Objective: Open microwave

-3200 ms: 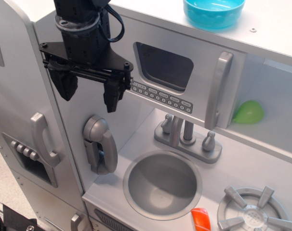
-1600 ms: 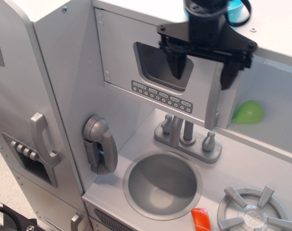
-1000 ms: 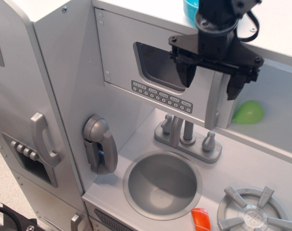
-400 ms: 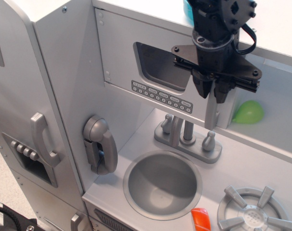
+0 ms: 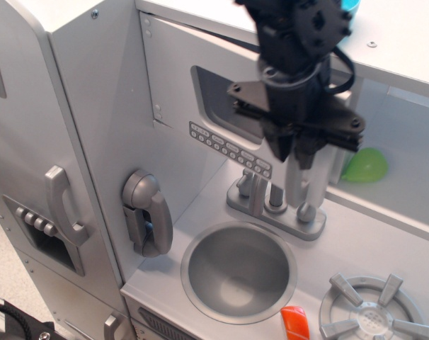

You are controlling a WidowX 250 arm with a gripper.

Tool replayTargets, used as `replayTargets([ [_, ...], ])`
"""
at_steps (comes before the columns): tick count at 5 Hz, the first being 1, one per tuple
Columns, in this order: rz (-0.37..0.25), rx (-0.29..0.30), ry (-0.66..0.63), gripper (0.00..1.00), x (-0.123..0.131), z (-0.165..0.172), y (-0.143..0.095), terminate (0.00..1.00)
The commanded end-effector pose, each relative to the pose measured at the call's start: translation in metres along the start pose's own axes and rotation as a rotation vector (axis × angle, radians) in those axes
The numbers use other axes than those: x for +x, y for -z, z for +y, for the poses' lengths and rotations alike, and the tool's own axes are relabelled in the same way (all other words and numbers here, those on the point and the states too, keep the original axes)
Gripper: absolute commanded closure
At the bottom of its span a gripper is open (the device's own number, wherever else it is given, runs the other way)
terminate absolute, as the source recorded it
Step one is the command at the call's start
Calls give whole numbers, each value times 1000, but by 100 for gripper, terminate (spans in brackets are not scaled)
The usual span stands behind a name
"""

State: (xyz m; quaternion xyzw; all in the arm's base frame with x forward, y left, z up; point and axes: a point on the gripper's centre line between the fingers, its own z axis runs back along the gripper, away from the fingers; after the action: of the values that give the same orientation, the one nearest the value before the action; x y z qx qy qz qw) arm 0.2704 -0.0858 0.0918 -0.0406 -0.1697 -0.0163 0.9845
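Observation:
The microwave (image 5: 175, 85) is the grey compartment at the top of the toy kitchen. Its door has a dark window (image 5: 218, 95) and a strip of small buttons (image 5: 229, 149). The door stands swung partly out from the cabinet. My black gripper (image 5: 297, 150) is shut on the door's vertical silver bar handle (image 5: 297, 185), gripping its upper part. The lower end of the handle shows below my fingers. A green object (image 5: 365, 165) lies on the open shelf to the right of the microwave.
A faucet (image 5: 271, 202) with two knobs stands just below the handle. A round silver sink (image 5: 238, 273) lies in front. A grey toy phone (image 5: 145, 212) hangs on the left wall. The tall fridge door (image 5: 30, 177) is at far left. A burner (image 5: 374, 312) and an orange item (image 5: 294, 322) sit at bottom right.
My gripper moved from the left to the handle, closed on it, and has pulled it forward and left. The door has swung out from the cabinet.

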Motion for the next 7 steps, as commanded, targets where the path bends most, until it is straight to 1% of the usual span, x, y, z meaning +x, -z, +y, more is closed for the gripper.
replayTargets([
  [1, 44, 4, 11, 0, -31, 15, -27, 0],
  [2, 187, 25, 76, 0, -48, 16, -33, 0],
  [3, 227, 35, 66, 0, -46, -9, -35, 0],
  [4, 311, 7, 38, 0, -33, -47, -34, 0],
  [5, 279, -22, 43, 0, -23, -75, -32, 0],
  [6, 294, -73, 27, 0, -15, -90, -36, 0],
  [7, 195, -55, 24, 0, 2, -82, -36, 0],
])
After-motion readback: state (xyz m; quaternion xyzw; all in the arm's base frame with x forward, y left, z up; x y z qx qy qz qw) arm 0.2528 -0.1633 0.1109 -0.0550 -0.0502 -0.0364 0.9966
